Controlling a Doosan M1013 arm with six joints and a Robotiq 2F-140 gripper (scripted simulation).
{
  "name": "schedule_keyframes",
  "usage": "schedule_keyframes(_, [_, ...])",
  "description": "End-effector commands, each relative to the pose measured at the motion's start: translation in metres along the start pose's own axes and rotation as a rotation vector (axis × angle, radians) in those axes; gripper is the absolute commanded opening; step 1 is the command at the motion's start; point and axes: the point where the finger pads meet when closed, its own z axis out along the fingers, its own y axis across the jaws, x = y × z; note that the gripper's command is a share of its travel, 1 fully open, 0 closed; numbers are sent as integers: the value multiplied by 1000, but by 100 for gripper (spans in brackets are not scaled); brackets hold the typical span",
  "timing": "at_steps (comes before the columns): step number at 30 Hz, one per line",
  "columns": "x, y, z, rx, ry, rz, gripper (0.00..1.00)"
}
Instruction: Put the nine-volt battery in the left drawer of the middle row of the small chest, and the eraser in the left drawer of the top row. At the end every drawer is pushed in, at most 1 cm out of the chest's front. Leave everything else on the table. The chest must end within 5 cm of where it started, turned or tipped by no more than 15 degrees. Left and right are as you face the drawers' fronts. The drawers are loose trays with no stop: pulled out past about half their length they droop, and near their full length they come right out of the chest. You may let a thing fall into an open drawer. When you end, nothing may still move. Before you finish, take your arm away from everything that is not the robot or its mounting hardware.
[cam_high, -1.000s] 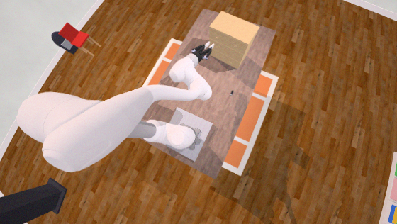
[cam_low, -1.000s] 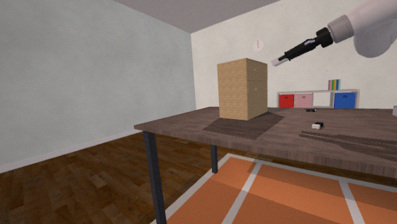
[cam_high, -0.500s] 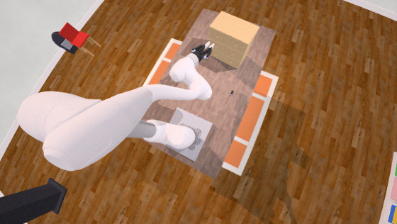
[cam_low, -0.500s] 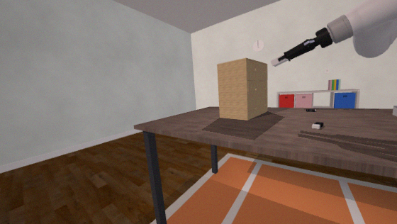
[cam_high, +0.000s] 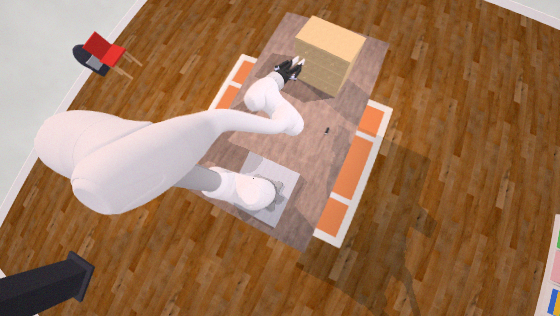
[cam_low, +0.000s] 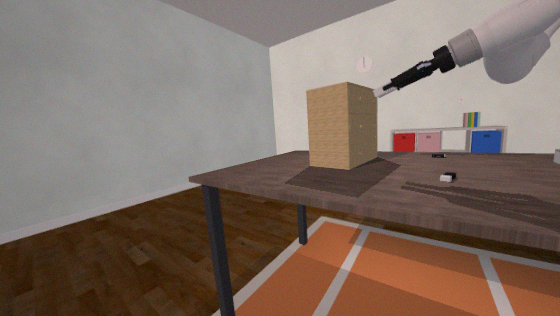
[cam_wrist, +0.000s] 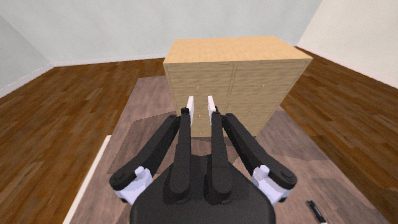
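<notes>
The small wooden chest (cam_high: 327, 55) stands at the far end of the table, with all drawers looking pushed in; it also shows in the side view (cam_low: 342, 125) and in the wrist view (cam_wrist: 235, 82). My gripper (cam_wrist: 200, 102) (cam_low: 378, 92) is open by a narrow gap and empty. It hovers just in front of the upper left part of the chest's front, apart from it (cam_high: 298, 62). A small white block, likely the eraser (cam_low: 447, 176), lies on the table. A small dark object, likely the battery (cam_low: 438, 155), lies farther back; it also shows in the overhead view (cam_high: 327, 130) and the wrist view (cam_wrist: 315, 209).
The arm's base (cam_high: 252, 190) sits on a grey plate at the near end of the table. An orange and white rug (cam_high: 352, 167) lies under the table. A low shelf with coloured bins (cam_low: 447, 140) stands by the far wall.
</notes>
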Motion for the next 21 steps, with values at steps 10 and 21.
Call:
schedule_keyframes(10, [2,0,29,0,0,0,20])
schedule_keyframes(21, [2,0,34,0,0,0,20])
